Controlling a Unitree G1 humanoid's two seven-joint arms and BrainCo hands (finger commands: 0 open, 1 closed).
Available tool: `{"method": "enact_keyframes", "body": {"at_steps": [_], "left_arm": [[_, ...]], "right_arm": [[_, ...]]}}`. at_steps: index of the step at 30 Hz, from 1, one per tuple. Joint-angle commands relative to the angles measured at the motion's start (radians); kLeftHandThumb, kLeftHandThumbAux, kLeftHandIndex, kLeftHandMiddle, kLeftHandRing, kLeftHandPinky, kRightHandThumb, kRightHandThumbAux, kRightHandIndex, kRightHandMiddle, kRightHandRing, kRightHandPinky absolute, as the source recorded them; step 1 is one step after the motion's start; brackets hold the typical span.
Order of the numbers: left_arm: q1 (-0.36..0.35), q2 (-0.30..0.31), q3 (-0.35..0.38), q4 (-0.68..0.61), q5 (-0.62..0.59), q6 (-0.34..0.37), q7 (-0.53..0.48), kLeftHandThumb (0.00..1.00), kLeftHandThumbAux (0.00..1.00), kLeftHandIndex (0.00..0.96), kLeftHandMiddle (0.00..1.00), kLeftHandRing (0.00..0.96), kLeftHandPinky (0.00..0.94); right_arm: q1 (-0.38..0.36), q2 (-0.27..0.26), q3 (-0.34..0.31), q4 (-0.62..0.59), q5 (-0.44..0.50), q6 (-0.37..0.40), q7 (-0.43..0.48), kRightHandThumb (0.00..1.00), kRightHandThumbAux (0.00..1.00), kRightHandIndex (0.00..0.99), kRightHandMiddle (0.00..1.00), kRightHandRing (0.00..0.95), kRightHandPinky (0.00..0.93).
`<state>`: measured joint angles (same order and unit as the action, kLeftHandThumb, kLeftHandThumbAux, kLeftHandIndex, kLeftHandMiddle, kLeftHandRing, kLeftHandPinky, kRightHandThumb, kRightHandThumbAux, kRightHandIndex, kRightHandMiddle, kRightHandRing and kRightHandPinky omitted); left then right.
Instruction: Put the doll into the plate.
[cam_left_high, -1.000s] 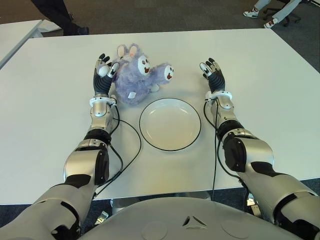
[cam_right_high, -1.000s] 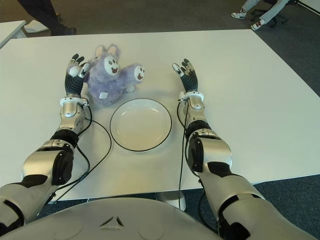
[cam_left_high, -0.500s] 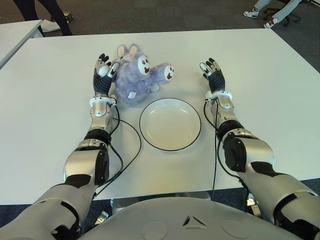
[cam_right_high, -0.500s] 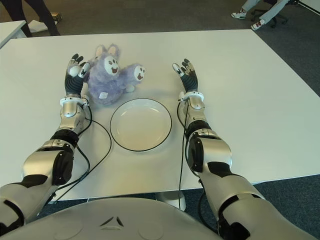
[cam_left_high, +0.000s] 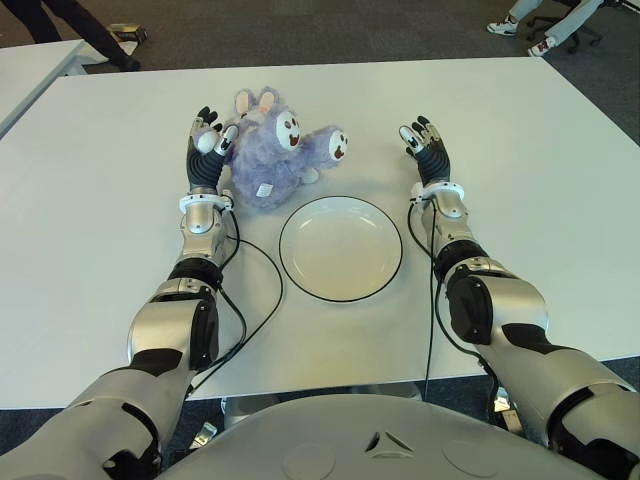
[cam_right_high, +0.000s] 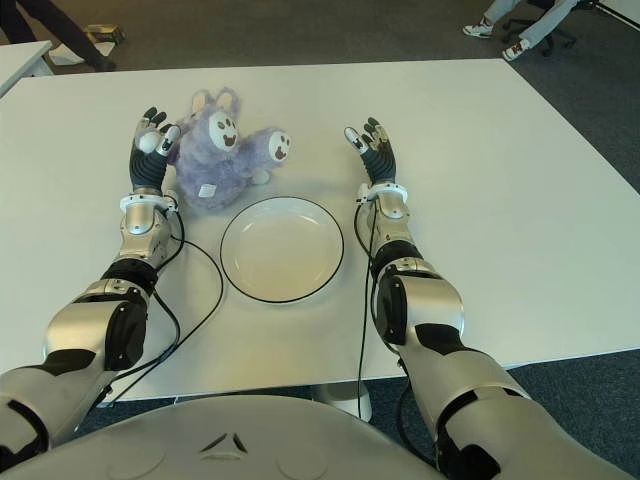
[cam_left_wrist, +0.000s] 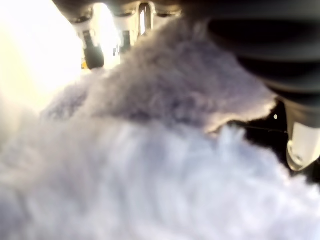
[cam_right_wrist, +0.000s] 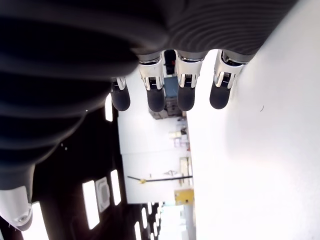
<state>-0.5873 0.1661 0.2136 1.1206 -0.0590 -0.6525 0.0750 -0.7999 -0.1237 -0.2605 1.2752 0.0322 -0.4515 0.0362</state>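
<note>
The plate (cam_left_high: 340, 248) holds nothing; the doll (cam_left_high: 275, 150) lies just behind it.

One purple plush doll (cam_left_high: 277, 150) lies on one large white table (cam_left_high: 540, 200). One white plate (cam_left_high: 340, 248) with a dark rim sits on it too. Two robot hands show: one left hand (cam_left_high: 206, 148) and one right hand (cam_left_high: 426, 149). Several black cables (cam_left_high: 262, 300) run along the arms, on each side of the plate. A second white table (cam_left_high: 35, 65) shows at the far left corner. Parts of two persons (cam_left_high: 540, 20) show along the far edge.
</note>
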Motion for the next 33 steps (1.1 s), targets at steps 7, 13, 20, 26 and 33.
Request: {"method": "enact_keyframes", "body": {"at_steps": [7,13,20,26,33], "left_arm": [[0.098,-0.028,-0.012,0.052,0.020,0.013,0.019,0.000,0.496,0.000,0.108,0.114,0.114],[0.097,-0.030,-0.013,0.053,0.021,0.010,0.028,0.000,0.490,0.000,0.111,0.118,0.116],[0.099,-0.029,-0.018,0.052,0.025,0.003,0.030,0.000,0.486,0.000,0.111,0.117,0.112],[0.097,-0.029,-0.020,0.055,0.027,0.004,0.031,0.000,0.491,0.000,0.112,0.115,0.111],[0.095,-0.029,-0.019,0.055,0.025,0.006,0.033,0.000,0.489,0.000,0.118,0.121,0.115]], "right_arm": [[0.078,0.020,0.003,0.051,-0.004,0.040,0.000,0.088,0.545,0.036,0.061,0.056,0.073],[0.078,0.023,-0.009,0.051,0.012,0.040,0.019,0.107,0.562,0.033,0.059,0.054,0.075],[0.076,0.027,-0.022,0.050,0.023,0.038,0.033,0.113,0.570,0.027,0.060,0.057,0.073],[0.074,0.026,-0.018,0.050,0.011,0.042,0.022,0.095,0.554,0.019,0.048,0.043,0.051],[0.073,0.022,-0.005,0.051,-0.003,0.053,0.004,0.088,0.537,0.018,0.041,0.040,0.067]]}}
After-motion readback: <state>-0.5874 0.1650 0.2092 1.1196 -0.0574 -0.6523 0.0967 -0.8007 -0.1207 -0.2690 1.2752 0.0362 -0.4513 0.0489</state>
